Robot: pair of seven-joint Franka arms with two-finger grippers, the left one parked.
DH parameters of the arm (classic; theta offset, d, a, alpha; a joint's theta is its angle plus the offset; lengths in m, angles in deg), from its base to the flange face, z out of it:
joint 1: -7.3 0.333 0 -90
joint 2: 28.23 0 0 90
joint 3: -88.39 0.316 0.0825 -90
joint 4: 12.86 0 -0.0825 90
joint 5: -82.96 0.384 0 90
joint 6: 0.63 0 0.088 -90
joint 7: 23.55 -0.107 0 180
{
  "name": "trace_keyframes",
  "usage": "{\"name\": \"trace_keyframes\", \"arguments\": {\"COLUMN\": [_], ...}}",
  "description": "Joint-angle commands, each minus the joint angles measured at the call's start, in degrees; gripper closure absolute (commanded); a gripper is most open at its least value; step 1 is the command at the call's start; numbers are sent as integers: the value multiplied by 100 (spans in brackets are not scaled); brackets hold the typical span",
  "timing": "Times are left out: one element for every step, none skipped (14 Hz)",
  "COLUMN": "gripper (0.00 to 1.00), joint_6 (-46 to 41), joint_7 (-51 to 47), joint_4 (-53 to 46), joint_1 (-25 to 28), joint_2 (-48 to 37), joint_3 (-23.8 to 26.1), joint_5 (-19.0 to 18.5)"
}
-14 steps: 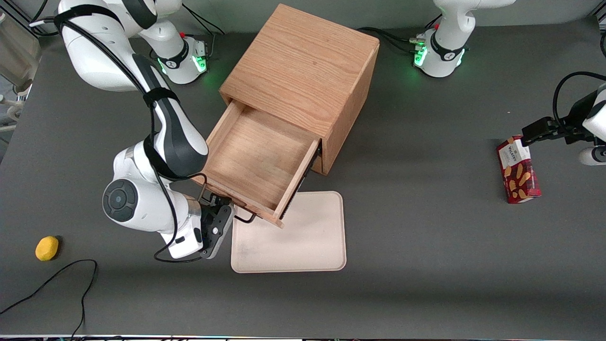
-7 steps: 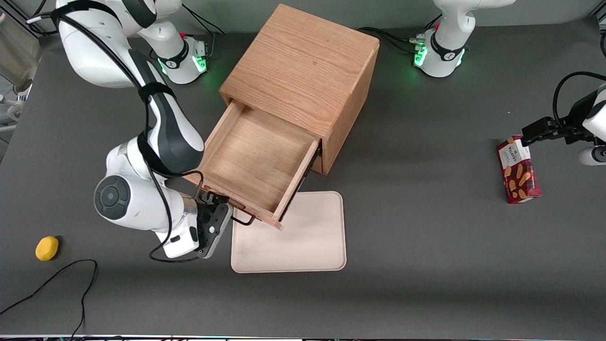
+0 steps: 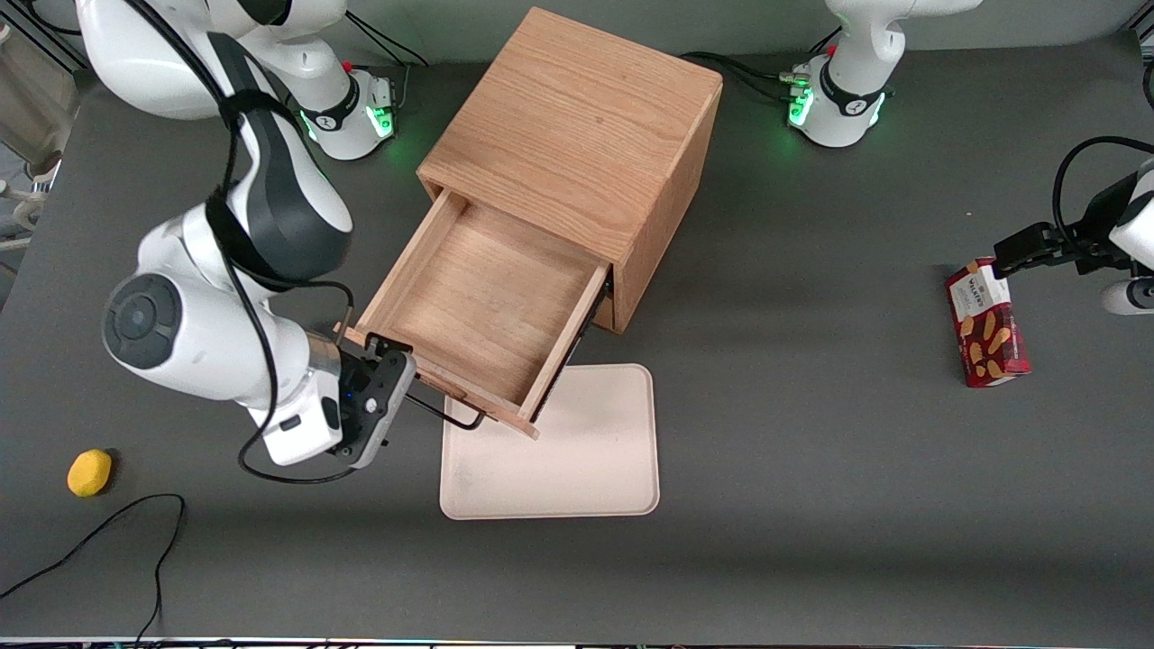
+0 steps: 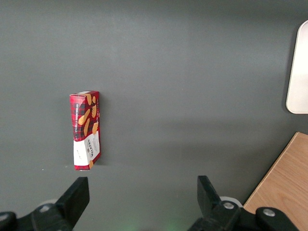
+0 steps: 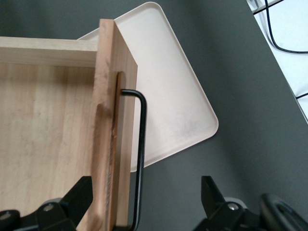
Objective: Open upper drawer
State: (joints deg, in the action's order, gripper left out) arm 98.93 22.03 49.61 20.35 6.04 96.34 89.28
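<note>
The upper drawer [image 3: 487, 297] of the light oak cabinet [image 3: 577, 135] stands pulled far out, and its wooden inside is bare. Its thin black bar handle [image 3: 448, 416] runs along the drawer front [image 5: 115, 120]. My right gripper [image 3: 393, 368] is at the end of the drawer front that lies toward the working arm. In the right wrist view the gripper [image 5: 147, 199] is open. Its fingers [image 5: 81, 195] stand wide apart on either side of the drawer front and the handle [image 5: 140, 159], touching neither. The bottom drawer is hidden under the upper one.
A cream tray [image 3: 577, 451] lies on the dark table just in front of the open drawer, partly under it; it also shows in the right wrist view [image 5: 178, 101]. A yellow fruit [image 3: 89, 472] and a black cable [image 3: 108, 532] lie toward the working arm's end. A red biscuit box [image 3: 985, 323] lies toward the parked arm's end.
My right arm has risen. The gripper has stayed at the end of the drawer front. The drawer has not moved.
</note>
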Motion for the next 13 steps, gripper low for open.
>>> {"name": "trace_keyframes", "arguments": {"gripper": [0,0,0,0,0,0,0,0,0,0,0,0,0], "joint_6": [-409,-576,-865,-1024,-1156,-1271,-1350,-1360,-1421,-1526,-1544,-1544,-1544], "joint_7": [-163,-242,-495,-733,-987,-1199,-1436,-1821,-2147,-2394,-2710,-3209,-3753], "joint_4": [-59,-129,-243,-288,-288,-288,-280,-219,-174,-96,79,368,623], "joint_1": [4,13,13,13,13,5,-4,-30,-39,4,13,5,-4], "joint_2": [-279,-306,-367,-472,-587,-675,-797,-947,-1096,-1254,-1438,-1693,-1947], "joint_3": [-101,-101,-101,-84,-92,-93,-101,-101,-206,-346,-417,-513,-601], "joint_5": [80,71,62,45,27,27,27,36,36,36,45,53,62]}}
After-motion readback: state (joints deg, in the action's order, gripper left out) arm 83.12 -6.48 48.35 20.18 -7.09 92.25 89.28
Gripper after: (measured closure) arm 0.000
